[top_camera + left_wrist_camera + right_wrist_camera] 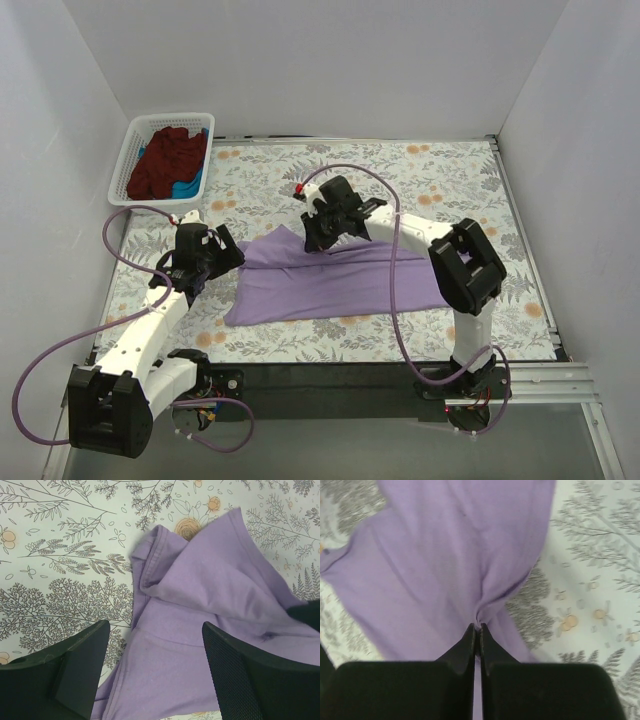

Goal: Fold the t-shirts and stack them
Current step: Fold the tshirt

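White basket, far left corner of the tabletop: holds a maroon t-shirt and a blue t-shirt. Left gripper: jaws spread wide over the bunched left end of the lavender t-shirt, gripping nothing. The lavender t-shirt lies partly folded on the flower-printed tabletop, well apart from the basket. Right gripper: jaws closed tight, pinching a fold of the lavender cloth at its far edge.
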